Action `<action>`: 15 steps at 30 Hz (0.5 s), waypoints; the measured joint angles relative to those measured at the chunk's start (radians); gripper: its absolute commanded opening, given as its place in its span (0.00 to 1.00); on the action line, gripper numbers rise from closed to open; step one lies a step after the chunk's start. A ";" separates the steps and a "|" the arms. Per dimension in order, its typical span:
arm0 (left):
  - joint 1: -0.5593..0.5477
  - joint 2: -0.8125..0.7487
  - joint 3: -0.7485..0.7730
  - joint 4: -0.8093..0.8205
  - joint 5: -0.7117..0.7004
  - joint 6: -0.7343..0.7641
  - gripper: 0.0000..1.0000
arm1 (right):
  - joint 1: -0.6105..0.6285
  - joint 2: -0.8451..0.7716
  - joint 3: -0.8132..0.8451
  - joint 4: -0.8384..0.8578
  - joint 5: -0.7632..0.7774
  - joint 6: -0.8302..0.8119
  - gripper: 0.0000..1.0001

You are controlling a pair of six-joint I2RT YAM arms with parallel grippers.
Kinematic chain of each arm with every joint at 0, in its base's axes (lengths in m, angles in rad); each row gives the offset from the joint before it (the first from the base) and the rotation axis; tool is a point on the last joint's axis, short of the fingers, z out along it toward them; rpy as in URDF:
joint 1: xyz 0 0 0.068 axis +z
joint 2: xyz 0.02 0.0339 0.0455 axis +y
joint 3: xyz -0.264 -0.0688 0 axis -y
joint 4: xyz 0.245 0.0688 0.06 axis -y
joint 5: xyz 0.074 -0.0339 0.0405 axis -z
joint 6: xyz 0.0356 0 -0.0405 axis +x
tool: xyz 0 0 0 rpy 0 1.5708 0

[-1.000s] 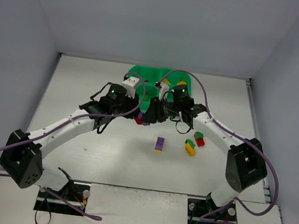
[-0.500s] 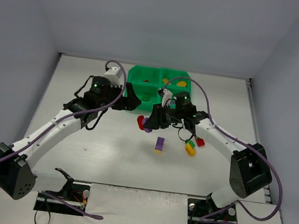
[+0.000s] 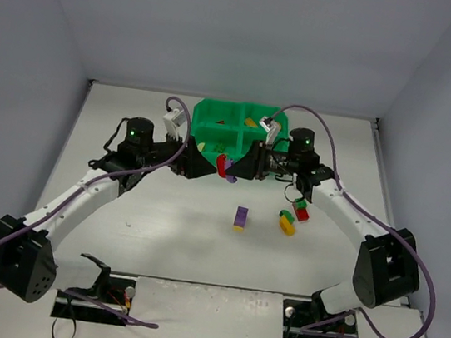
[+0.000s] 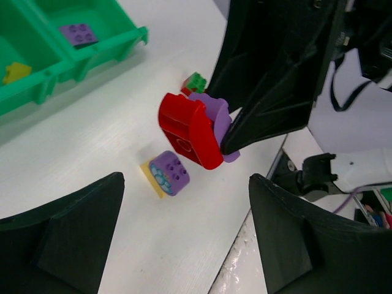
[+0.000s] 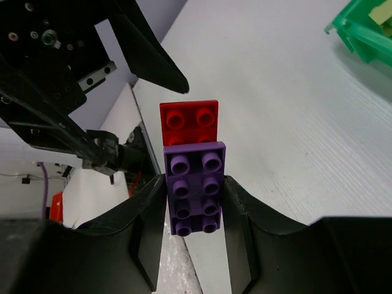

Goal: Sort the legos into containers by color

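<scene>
My right gripper (image 3: 236,169) is shut on a purple brick (image 5: 195,193) with a red brick (image 5: 188,121) stuck to its far end. It holds the pair (image 3: 224,167) above the table, just in front of the green tray (image 3: 216,116). My left gripper (image 3: 198,165) is open and empty, facing the pair from the left. In the left wrist view the red brick (image 4: 190,131) and purple brick (image 4: 214,116) hang beyond my open left gripper (image 4: 187,205). The tray's compartments (image 4: 116,46) hold a purple brick (image 4: 78,33) and a yellow brick (image 4: 15,72).
Loose on the table in front of the tray lie a purple-on-yellow brick (image 3: 240,218), a green-and-yellow brick (image 3: 287,222) and a red-and-green brick (image 3: 300,211). The purple-on-yellow brick (image 4: 168,174) lies under the held pair. Walls enclose the table on three sides.
My right gripper has raised the red and purple pair and carried it toward the tray. My left gripper has opened and now faces the pair.
</scene>
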 measured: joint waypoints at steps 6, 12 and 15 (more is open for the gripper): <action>0.004 0.039 0.129 0.036 0.120 0.025 0.76 | -0.014 -0.009 0.066 0.034 -0.075 0.040 0.00; 0.004 0.080 0.173 0.091 0.208 0.024 0.73 | -0.018 -0.013 0.076 0.053 -0.122 0.061 0.00; 0.004 0.106 0.173 0.093 0.231 0.024 0.72 | -0.018 -0.013 0.076 0.072 -0.135 0.076 0.00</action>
